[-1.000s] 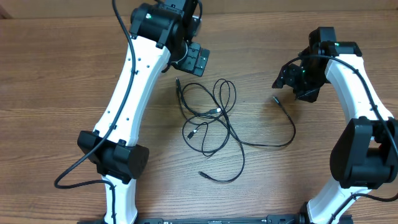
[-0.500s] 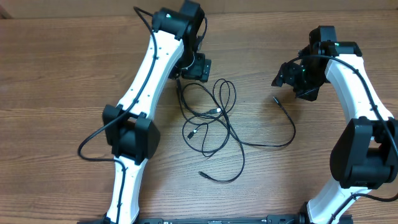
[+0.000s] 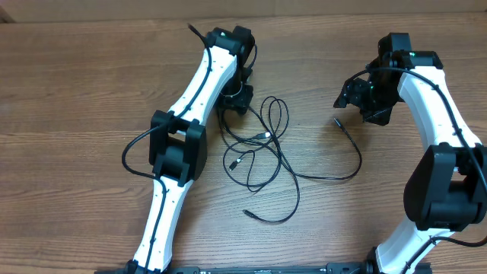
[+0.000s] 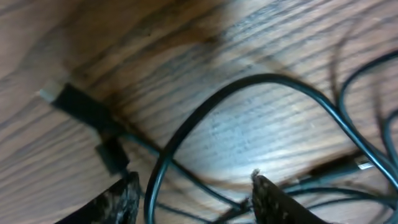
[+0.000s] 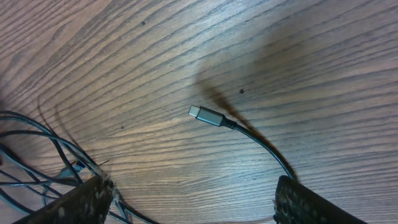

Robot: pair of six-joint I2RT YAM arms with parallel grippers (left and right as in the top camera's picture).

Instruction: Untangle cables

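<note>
A brown wood-grain table (image 3: 76,114) fills the overhead view. Across it the white and black left arm (image 3: 199,82) stretches from the near edge toward the far middle, and the right arm (image 3: 443,99) bends up the right side and back toward the centre. Between them lie the cables (image 3: 262,152), thin black cords in a loose heap of overlapping loops at mid-table. One long strand leaves the heap to the right, curves toward the far side and ends just below the right arm's tip; another trails toward the near edge. The left gripper (image 3: 236,99) sits low over the far left corner of the heap. From its wrist camera, its two fingers (image 4: 121,199) stand partly apart, with a curved strand passing through the gap close to the left one; nothing is pinched. The right gripper (image 3: 364,95) hovers beyond the long strand's end with its jaws spread wide and nothing in them; bare wood and the strand show between its fingertips (image 5: 298,202). That strand ends in a silvery USB-C plug (image 5: 205,116) lying flat on the wood, well apart from the heap. A black connector with a pale tip (image 4: 74,102) lies just left of the left gripper, a small silvery plug (image 4: 360,165) shows blurred to its right, and a last dark cable end (image 3: 246,212) rests on the near side.
</note>
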